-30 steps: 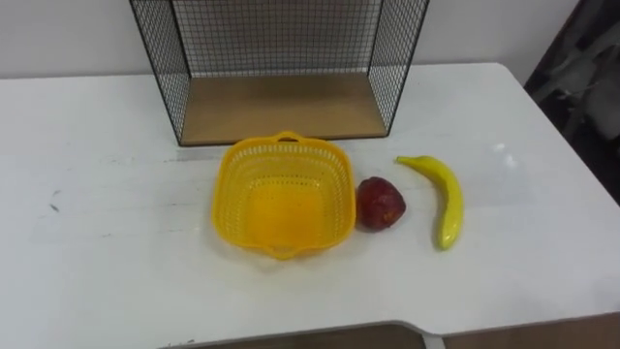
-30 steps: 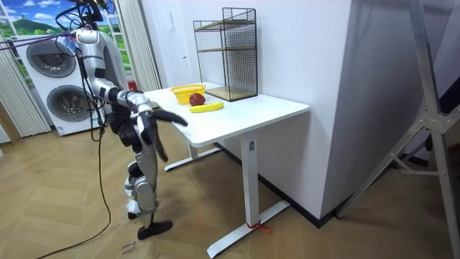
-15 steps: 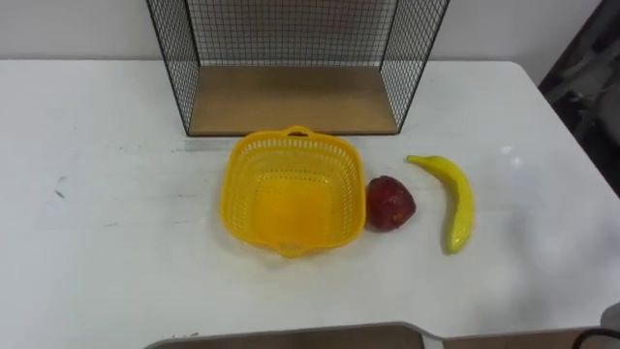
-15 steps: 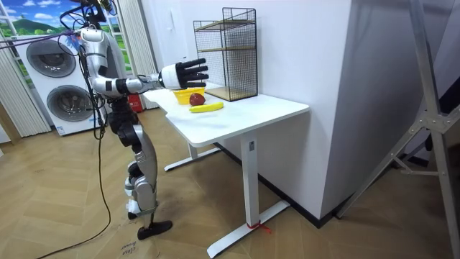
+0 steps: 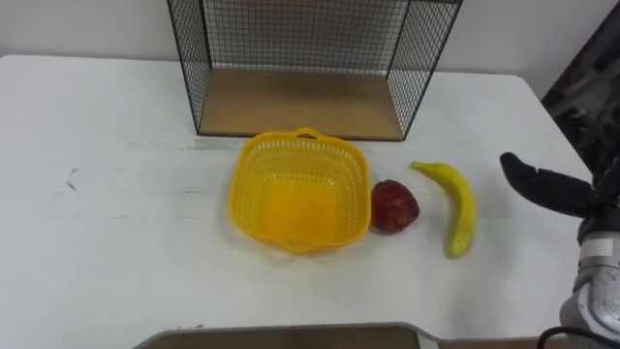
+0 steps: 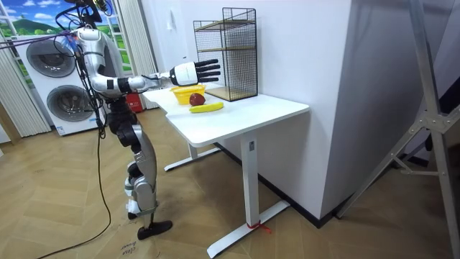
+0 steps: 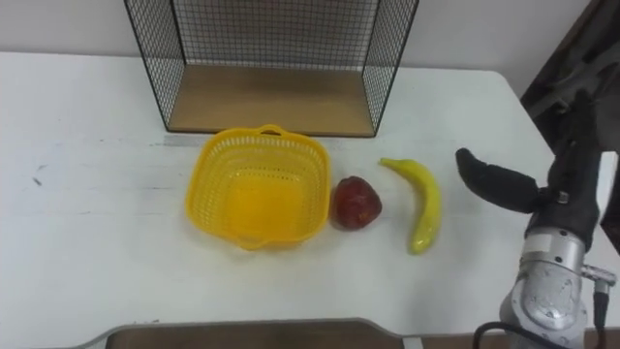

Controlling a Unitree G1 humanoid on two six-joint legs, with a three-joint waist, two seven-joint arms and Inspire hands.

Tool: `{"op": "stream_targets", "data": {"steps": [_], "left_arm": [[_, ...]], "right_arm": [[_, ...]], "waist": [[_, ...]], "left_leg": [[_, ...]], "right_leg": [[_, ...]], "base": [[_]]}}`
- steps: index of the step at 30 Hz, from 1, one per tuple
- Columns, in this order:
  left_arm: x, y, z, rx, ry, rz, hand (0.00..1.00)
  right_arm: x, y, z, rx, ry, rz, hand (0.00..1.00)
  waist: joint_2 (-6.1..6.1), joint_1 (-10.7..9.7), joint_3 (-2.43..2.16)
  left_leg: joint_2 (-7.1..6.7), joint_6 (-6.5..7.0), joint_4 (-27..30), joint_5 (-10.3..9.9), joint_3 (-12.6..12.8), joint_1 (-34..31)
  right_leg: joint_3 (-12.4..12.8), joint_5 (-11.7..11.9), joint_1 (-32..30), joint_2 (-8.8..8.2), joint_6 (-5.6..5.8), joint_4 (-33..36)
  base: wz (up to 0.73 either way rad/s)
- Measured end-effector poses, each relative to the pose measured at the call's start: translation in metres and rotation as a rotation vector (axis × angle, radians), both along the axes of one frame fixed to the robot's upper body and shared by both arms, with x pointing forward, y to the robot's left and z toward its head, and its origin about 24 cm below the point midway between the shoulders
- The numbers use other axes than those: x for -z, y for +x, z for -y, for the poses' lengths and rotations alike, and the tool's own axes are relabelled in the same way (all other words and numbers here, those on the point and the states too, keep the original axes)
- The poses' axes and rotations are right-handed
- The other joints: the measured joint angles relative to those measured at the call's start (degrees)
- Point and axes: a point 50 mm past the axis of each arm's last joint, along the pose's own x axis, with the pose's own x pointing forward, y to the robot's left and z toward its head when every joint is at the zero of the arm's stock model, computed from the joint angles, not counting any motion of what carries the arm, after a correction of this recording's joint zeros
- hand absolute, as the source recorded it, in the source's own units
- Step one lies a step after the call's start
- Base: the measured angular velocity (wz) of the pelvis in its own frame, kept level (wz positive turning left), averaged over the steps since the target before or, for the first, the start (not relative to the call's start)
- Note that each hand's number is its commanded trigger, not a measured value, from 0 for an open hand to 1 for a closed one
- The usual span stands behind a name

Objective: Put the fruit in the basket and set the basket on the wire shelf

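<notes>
An empty yellow plastic basket [image 5: 254, 179] sits on the white table [image 5: 116, 252], just in front of the black wire shelf [image 5: 300, 102] with its wooden floor. A dark red fruit [image 5: 394, 206] lies against the basket's right side. A yellow banana [image 5: 458, 206] lies a little further right, pointing away from me. My right hand [image 5: 552, 189] reaches in from the right, open with straight fingers, above the table's right edge and apart from the banana. The room view has that hand [image 6: 194, 72] stretched out over the table near the shelf [image 6: 230, 50].
The shelf stands at the table's back edge against the wall. I stand at the table's long front side, by the room view's left. Washing machines [image 6: 50, 79] are behind me. Bare tabletop lies left of the basket and in front of it.
My right arm has risen from beside my body and stretched out over the table, so the hand now enters the eye view from the right. The camera has shifted a little; the fruit and basket lie still.
</notes>
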Motion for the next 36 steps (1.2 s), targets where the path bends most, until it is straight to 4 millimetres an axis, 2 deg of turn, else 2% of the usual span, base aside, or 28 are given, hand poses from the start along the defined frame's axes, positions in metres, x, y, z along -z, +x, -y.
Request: {"op": "stream_targets", "data": {"steps": [11, 16, 25, 36], "left_arm": [[0.001, 0.002, 0.001, 0.007, -0.035, -0.002, 0.00], [0.001, 0.008, 0.001, 0.011, -0.036, 0.011, 0.00], [0.001, 0.016, 0.001, 0.016, -0.035, 0.029, 0.00], [0.001, 0.019, 0.001, 0.018, -0.033, 0.036, 0.00]], "right_arm": [[0.004, 0.006, -0.017, -0.197, -0.021, -0.052, 0.00], [0.009, 0.007, -0.023, -0.275, -0.091, -0.109, 0.00], [0.013, 0.007, -0.026, -0.346, -0.154, -0.178, 0.00], [0.014, 0.007, -0.028, -0.388, -0.177, -0.200, 0.00]], "waist": [[0.23, -0.10, -0.08], [0.18, 0.27, -0.13], [-0.57, 0.63, -0.59], [-0.89, 1.53, -0.39]], "left_leg": [[-0.04, 0.00, 0.10, 0.00, -0.97, -0.18], [-0.05, 0.00, 0.25, 0.00, -1.15, -0.22], [-0.08, 0.00, 0.40, 0.01, -1.02, -0.30], [-0.08, 0.00, 0.33, 0.01, -1.09, -0.53]], "right_leg": [[-0.75, 0.02, 0.19, -0.12, -0.01, -0.03], [-0.83, 0.01, 0.33, -0.16, -0.01, -0.03], [-0.88, 0.01, 0.37, -0.19, -0.01, -0.08], [-0.98, 0.01, 0.37, -0.20, -0.01, -0.46]], "base": [[0.03], [0.01], [0.00], [0.00]]}}
